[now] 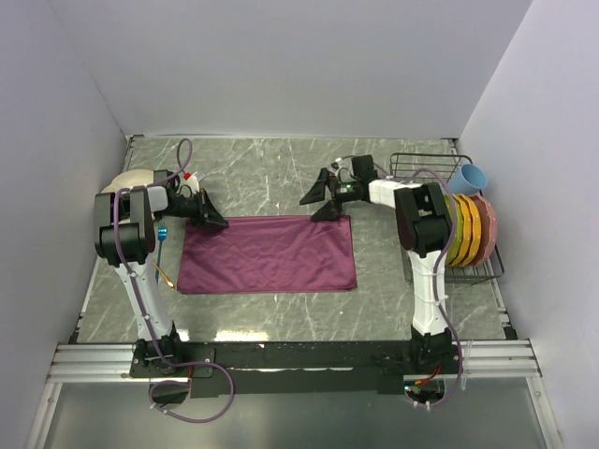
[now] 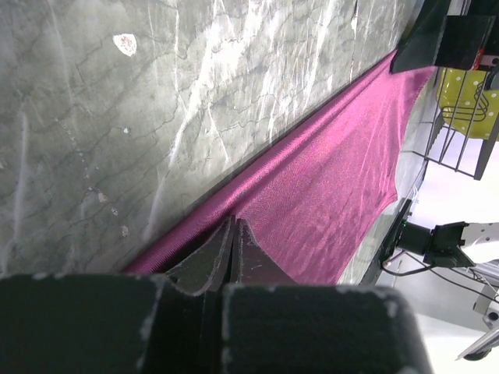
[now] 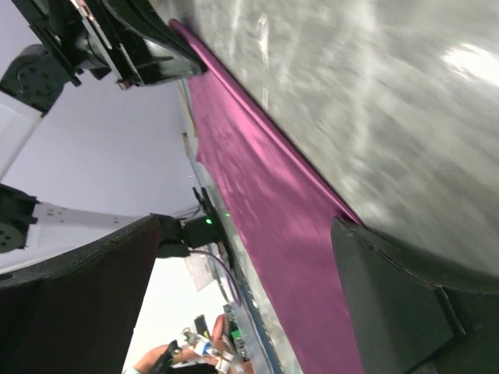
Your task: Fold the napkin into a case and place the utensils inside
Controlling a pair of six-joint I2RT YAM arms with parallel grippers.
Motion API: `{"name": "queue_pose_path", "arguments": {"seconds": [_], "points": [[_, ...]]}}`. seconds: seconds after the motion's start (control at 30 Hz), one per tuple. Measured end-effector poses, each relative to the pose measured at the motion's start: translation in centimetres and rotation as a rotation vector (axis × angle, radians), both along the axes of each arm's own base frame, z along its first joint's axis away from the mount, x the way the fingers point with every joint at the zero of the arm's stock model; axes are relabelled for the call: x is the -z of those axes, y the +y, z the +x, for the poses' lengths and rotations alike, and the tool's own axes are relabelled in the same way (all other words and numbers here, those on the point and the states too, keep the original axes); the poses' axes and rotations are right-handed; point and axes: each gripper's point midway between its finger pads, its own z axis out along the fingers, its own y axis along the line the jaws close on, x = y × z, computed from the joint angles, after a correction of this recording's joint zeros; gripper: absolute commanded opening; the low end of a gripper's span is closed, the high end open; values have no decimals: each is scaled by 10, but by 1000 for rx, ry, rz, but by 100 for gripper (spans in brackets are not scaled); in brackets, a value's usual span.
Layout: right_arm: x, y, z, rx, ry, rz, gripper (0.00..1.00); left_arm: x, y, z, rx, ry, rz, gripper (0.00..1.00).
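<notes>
Two hands at the far edge of the napkin [image 1: 267,254] [image 2: 327,187] [image 3: 257,179]; my left hand [image 1: 213,221] [image 2: 234,232] is fully closed, tips on the far-left corner, and I cannot tell whether cloth is pinched; my right hand [image 1: 321,201] [image 3: 249,226] is spread wide and empty, one finger at the far-right corner; napkin lies flat as a wide rectangle on the table [image 1: 281,168], spanning from hand to hand and back toward the arm bases; blue fork [image 1: 162,232] and gold spoon [image 1: 164,274] lie just behind my left hand, off the cloth.
</notes>
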Motion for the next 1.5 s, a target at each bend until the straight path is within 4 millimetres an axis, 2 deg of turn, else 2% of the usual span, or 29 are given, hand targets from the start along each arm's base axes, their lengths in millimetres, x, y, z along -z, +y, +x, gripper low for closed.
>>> {"name": "queue_pose_path", "arguments": {"seconds": [0.2, 0.5, 0.57, 0.7, 0.77, 0.8, 0.93, 1.0, 1.07, 1.13, 1.2, 1.33, 1.4, 1.5], "points": [[2, -31, -2, -15, -35, -27, 100, 0, 0, 0, 0, 5, 0, 1], [0, -40, -5, -27, -75, -77, 100, -1, 4, 5, 1, -8, 27, 2], [0, -44, -5, -20, -92, -110, 100, -2, 6, 8, 1, -21, 41, 10], [-5, -54, -1, 11, -128, -202, 100, -10, 9, 18, 9, -67, 75, 41], [-15, -57, -2, 23, -146, -239, 100, -23, 10, 24, 6, -104, 103, 46], [-22, -58, -4, 26, -157, -256, 100, -32, 11, 26, 0, -125, 126, 53], [-61, -62, -12, 53, -226, -329, 100, -90, 23, 25, -48, -253, 242, 57], [-83, -67, -18, 75, -272, -370, 100, -115, 34, 10, -95, -301, 316, 57], [-96, -73, -28, 97, -302, -417, 100, -124, 50, -15, -152, -300, 403, 57], [-97, -82, -41, 118, -302, -476, 100, -114, 68, -45, -198, -249, 494, 54], [-88, -91, -56, 129, -281, -543, 100, -97, 80, -64, -219, -177, 544, 50], [-54, -111, -86, 122, -195, -687, 100, -47, 101, -108, -213, 22, 651, 46], [-39, -118, -96, 114, -163, -737, 100, -35, 106, -122, -200, 79, 686, 44], [-21, -131, -111, 100, -110, -809, 100, -24, 113, -125, -198, 119, 729, 43]]}}
